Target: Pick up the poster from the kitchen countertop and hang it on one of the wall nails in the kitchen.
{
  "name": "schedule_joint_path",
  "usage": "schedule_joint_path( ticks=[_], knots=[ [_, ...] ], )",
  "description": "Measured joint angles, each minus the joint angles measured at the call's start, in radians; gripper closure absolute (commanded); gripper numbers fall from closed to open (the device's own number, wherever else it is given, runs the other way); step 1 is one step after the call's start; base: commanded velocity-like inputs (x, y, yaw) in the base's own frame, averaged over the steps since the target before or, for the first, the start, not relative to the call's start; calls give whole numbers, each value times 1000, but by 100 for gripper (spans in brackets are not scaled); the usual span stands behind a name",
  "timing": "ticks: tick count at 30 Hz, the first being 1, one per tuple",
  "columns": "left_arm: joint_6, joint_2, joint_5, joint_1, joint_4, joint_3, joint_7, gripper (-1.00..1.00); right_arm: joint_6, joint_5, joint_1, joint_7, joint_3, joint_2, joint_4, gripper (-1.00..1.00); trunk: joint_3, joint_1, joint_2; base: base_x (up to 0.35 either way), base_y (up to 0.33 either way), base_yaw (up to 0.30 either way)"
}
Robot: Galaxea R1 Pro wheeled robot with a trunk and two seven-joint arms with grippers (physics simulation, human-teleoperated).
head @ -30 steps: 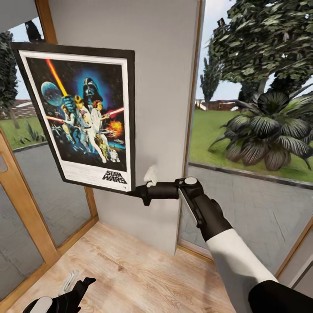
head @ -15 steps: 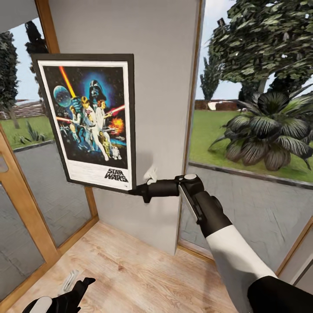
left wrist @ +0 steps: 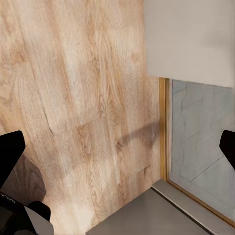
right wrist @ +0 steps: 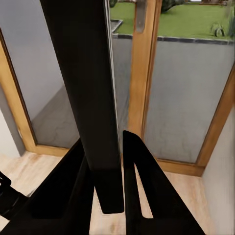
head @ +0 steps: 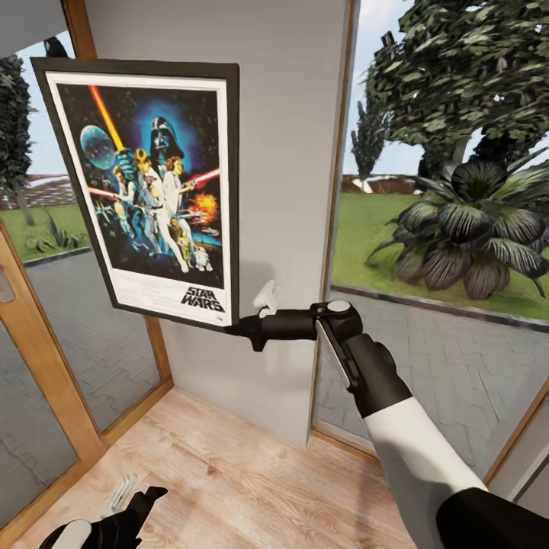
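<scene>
The Star Wars poster (head: pixel 149 187) hangs upright in the air, its right edge against the pale wall pillar (head: pixel 290 152). My right gripper (head: pixel 233 328) is shut on its lower right corner. In the right wrist view the black frame edge of the poster (right wrist: pixel 81 88) runs between the two dark fingers (right wrist: pixel 142 191). My left gripper (head: pixel 126 518) hangs low over the wooden floor, open with nothing between its fingertips (left wrist: pixel 10 152). The wall nail is hidden or out of view, and the kitchen countertop is out of view.
A wood-framed glass door (head: pixel 46 366) stands left of the pillar, partly behind the poster. A tall window (head: pixel 442 229) onto a garden fills the right. Light wooden floor (head: pixel 229 473) runs to the base of the pillar.
The poster has risen a little along the wall and its far left edge has swung out to the left. My right gripper has lifted slightly with it. The left arm is still.
</scene>
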Motion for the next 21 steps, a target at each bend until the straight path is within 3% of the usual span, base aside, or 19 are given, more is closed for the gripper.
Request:
schedule_joint_path(
  ticks=[8, 12, 21],
  knots=[
    [0, 1, 0, 0, 0, 0, 0, -100, 0, 3, 2, -3, 1, 0, -17, 100, 0, 0, 0, 0, 0, 0],
    [2, 1, 0, -1, 0, 0, 0, -100, 0, 5, 2, -66, 3, 1, -19, 100, 0, 0, 0, 0, 0, 0],
    [1, 2, 0, -1, 1, 0, 1, -100, -3, 4, 3, -99, 2, 0, -22, 100, 0, 0, 0, 0, 0, 0]
  ],
)
